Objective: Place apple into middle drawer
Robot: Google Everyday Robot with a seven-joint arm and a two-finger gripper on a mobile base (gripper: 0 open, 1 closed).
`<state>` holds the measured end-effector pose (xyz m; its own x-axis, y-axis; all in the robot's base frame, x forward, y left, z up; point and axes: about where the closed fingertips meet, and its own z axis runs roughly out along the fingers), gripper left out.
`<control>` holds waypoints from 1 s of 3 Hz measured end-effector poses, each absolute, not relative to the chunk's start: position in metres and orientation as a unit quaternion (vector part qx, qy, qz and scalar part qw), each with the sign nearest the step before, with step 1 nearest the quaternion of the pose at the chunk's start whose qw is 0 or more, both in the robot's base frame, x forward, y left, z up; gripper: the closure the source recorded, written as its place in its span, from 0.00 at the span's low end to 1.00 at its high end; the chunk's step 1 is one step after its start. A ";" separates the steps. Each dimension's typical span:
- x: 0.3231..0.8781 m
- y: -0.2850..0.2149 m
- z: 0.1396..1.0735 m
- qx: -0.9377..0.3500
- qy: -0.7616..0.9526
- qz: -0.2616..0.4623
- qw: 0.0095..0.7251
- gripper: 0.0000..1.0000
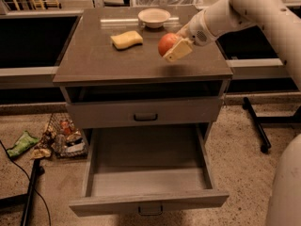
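Item, one tool, mine, at the end of one pale arm that reaches in from the upper right: clenched on the apple, with one cream finger across the fruit's near right side. Item, one apple, orange-red, held in that grip over the right half of the worktop, forward of the bowl and right of the sponge, apart from both; it looks raised a little off the surface. Item, one yellow sponge, lying flat left of centre. Item, one pale bowl, upright near the back edge. Item, two grey drawers in one cabinet. The upper drawer is pushed in, with one small dark handle at the middle of its front. The middle drawer, below it, is pulled well out towards the camera, its bare floor showing, and one like handle sits on its front panel. The apple is up at worktop level, not in this drawer. Item, on the speckled floor to the left, one wire basket of mixed packets, one green packet lying beside it, and one dark cable. Item, one black stand leg on the floor to the right. Writing: the packets carry coloured print that I cannot read, and I can read no brand or label on the cabinet, the bowl or my arm.
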<state>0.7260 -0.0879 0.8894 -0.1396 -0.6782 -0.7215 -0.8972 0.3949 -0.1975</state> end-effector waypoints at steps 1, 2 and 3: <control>0.701 -0.065 0.883 -0.558 0.720 0.167 0.378 1.00; 0.659 -0.038 0.880 -0.590 0.692 0.171 0.380 1.00; 0.616 -0.014 0.866 -0.606 0.673 0.178 0.385 1.00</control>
<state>0.6156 -0.0145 0.8661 0.0302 -0.6783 -0.7341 -0.9530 0.2021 -0.2259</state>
